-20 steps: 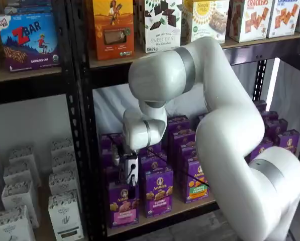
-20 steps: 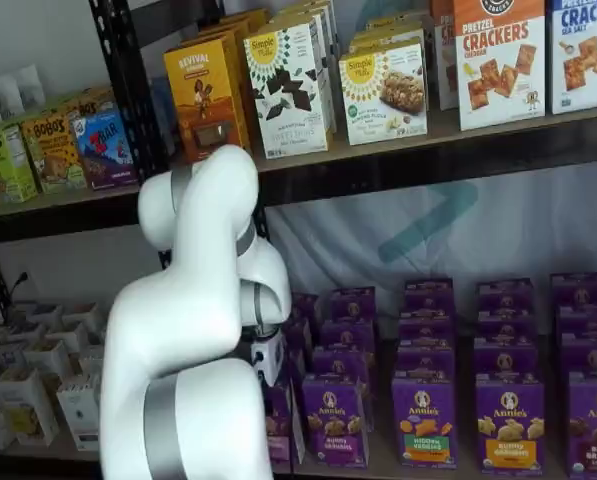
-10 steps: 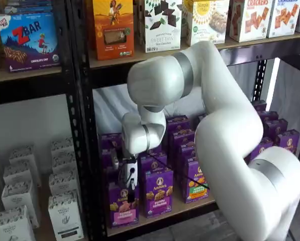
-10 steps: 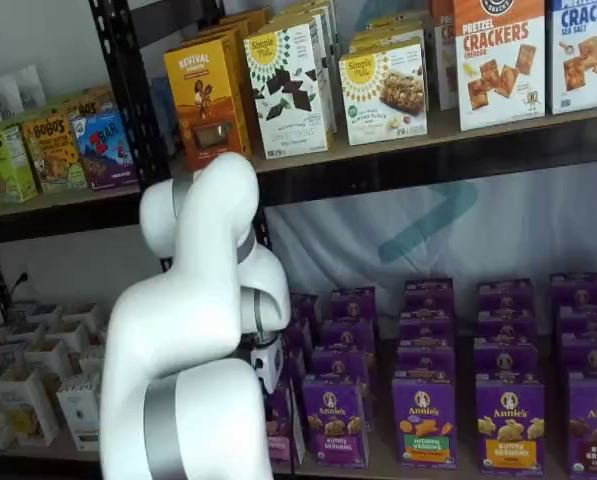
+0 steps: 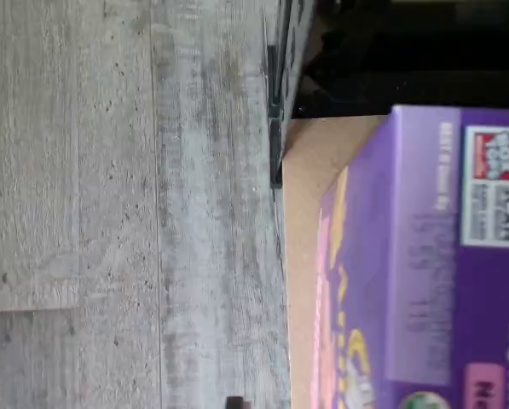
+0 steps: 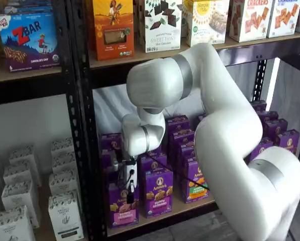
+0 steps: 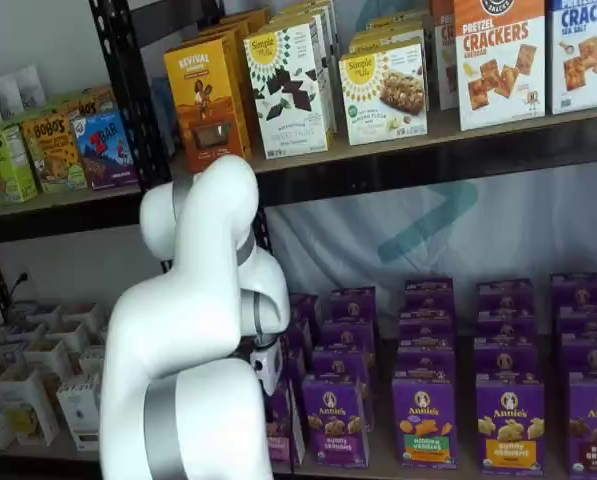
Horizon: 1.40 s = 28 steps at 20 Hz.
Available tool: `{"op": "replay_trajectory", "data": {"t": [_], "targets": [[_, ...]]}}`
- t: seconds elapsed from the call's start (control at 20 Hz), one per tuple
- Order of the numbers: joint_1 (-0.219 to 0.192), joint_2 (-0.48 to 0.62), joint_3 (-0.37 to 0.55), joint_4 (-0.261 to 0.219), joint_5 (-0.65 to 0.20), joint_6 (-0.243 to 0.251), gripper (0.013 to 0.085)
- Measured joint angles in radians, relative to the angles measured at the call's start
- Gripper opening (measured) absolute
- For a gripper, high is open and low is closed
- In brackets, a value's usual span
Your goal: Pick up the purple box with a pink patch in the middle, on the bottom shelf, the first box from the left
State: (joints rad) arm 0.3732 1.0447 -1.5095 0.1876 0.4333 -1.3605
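Glossy purple box (image 6: pixel 121 207) stands on the tan wooden bottom shelf (image 6: pixel 190 203).

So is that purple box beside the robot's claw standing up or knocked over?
Standing up. The purple box sits flat on the bottom shelf, its front facing out and level with the neighbouring boxes; the gripper is down low beside it.

"Annie's" stands on the purple box (image 6: pixel 122 201), "ZBAR" on a blue carton (image 6: pixel 28 40), "CRACKERS" on an orange-white carton (image 7: pixel 498 65).
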Motion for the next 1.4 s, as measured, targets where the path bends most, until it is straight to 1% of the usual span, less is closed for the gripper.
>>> {"op": "replay_trajectory", "data": {"t": [0.05, 0.1, 0.15, 0.35, 0.6, 0.65, 0.7, 0.75, 0.8, 0.9, 1.3, 1.35, 1.4], "targets": [[0.001, 0.002, -0.003, -0.001, 0.003, 0.002, 0.065], [0.001, 0.003, -0.004, -0.002, 0.004, 0.003, 0.065], [0.002, 0.004, -0.005, -0.005, 0.004, 0.007, 0.061], [0.004, 0.006, 0.001, -0.021, -0.012, 0.023, 0.061], [0.005, 0.006, 0.008, -0.017, -0.029, 0.02, 0.061], [0.006, 0.006, 0.009, -0.015, -0.032, 0.018, 0.057], [0.006, 0.006, 0.01, -0.015, -0.035, 0.018, 0.057], [0.007, 0.006, 0.011, -0.016, -0.039, 0.019, 0.053], [0.007, 0.006, 0.012, -0.017, -0.041, 0.02, 0.053], [0.008, 0.006, 0.014, -0.015, -0.048, 0.019, 0.045], [0.008, 0.006, 0.017, -0.008, -0.055, 0.013, 0.045], [0.008, 0.006, 0.017, -0.008, -0.055, 0.013, 0.041], [0.008, 0.006, 0.016, -0.007, -0.054, 0.012, 0.041]]}}
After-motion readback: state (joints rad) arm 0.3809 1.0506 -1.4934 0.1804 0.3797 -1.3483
